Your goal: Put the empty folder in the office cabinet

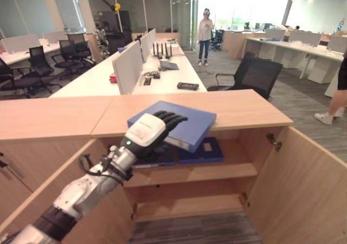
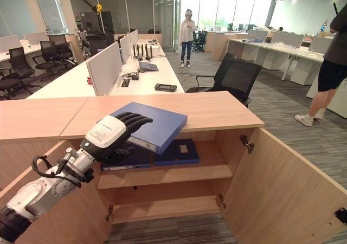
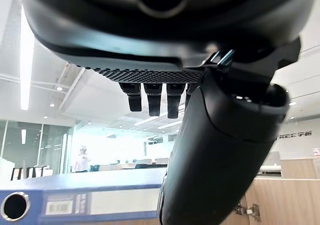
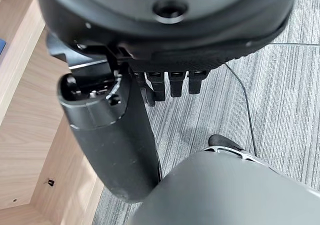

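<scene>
- Office cabinet (image 2: 162, 111): a low wooden unit with a flat top. Both doors stand open; the right door (image 2: 287, 184) swings toward the camera and a hinge shows on the side wall. Two shelves are visible inside.
- Desk row (image 1: 162, 73): long white desks with grey divider screens run away behind the cabinet, carrying small items. Black office chairs (image 1: 260, 76) stand beside it and further left.
- Persons: one stands far down the aisle (image 1: 205, 35); another's legs and white shoes show at the right edge (image 2: 320, 92).
- Blue folder (image 2: 154, 124): a lever-arch binder lying on the front edge of the cabinet top, its near end overhanging the open compartment and tilted slightly down. In the left wrist view its spine (image 3: 75, 202) shows a finger hole and white label.
- Left hand (image 1: 149, 133): reaches in from the lower left, palm open at the folder's near end, fingers extended above the cover without touching it. Whether the thumb is under the folder cannot be told.
- Dark blue folders (image 2: 179, 151): lying flat on the upper shelf directly beneath the overhanging binder, one bearing a small pale label.
- Right hand (image 4: 170, 82): hangs over grey carpet beside the cabinet door, fingers relaxed and holding nothing.
</scene>
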`<state>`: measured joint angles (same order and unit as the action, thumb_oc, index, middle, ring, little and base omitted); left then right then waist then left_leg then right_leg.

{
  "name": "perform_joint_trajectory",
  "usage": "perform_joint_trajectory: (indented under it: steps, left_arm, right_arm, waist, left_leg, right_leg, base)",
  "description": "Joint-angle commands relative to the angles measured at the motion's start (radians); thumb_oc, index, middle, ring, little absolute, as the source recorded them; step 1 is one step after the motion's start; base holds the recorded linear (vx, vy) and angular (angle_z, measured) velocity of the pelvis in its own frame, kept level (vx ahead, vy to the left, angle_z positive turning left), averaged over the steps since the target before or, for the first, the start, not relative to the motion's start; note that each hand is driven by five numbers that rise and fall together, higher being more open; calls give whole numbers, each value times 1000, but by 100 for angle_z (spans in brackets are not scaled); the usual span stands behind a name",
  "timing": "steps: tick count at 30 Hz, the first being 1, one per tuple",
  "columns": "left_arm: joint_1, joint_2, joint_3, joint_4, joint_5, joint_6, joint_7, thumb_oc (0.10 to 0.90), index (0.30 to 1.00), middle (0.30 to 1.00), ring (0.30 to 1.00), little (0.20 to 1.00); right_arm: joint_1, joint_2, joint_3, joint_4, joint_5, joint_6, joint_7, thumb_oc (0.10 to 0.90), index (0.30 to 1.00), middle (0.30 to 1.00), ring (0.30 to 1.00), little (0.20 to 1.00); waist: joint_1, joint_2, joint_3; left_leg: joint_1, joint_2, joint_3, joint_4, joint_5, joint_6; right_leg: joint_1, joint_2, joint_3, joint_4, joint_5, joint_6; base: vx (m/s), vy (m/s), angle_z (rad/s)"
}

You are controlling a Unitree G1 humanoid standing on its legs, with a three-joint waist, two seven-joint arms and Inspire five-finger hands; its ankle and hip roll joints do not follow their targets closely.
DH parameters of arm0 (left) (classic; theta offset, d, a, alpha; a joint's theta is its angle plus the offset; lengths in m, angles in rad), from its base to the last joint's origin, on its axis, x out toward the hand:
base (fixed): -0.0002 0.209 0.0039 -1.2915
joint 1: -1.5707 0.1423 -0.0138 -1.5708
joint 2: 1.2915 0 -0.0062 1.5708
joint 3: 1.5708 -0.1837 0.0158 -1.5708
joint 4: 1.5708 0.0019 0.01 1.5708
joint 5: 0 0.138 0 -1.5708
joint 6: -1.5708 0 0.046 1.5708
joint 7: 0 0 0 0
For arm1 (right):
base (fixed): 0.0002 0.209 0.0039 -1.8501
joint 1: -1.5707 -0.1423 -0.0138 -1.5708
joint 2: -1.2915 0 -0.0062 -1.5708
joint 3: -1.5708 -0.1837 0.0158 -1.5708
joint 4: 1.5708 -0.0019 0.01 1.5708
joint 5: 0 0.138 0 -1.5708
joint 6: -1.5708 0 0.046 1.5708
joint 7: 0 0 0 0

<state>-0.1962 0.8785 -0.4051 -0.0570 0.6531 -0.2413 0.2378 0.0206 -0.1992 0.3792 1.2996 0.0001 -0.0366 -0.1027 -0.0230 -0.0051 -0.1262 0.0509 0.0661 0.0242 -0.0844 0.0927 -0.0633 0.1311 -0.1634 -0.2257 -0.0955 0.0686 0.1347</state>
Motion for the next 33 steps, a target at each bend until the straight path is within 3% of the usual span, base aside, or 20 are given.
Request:
perform_joint_trajectory:
  steps: [1, 33]
  left_arm:
    - [-256, -17, 38, 11, -4, 17, 76, 800, 900, 900, 900, 900]
    - [-471, -50, -174, 333, 140, 107, 98, 800, 900, 900, 900, 900]
  right_arm:
    - [-43, 49, 56, 45, -41, 1, -2, 800, 900, 900, 900, 900]
    - [-43, 26, 64, 41, -46, 1, -7, 800, 900, 900, 900, 900]
  waist:
    - [0, -18, 30]
    - [-33, -5, 23]
  left_leg:
    - [53, -81, -78, -3, -151, 38]
    - [63, -81, -61, -3, -154, 41]
  right_leg:
    - [-11, 74, -3, 8, -53, -15]
    - [-12, 74, 17, 8, -52, -10]
  base:
    - [0, 0, 0]
    - [0, 1, -2]
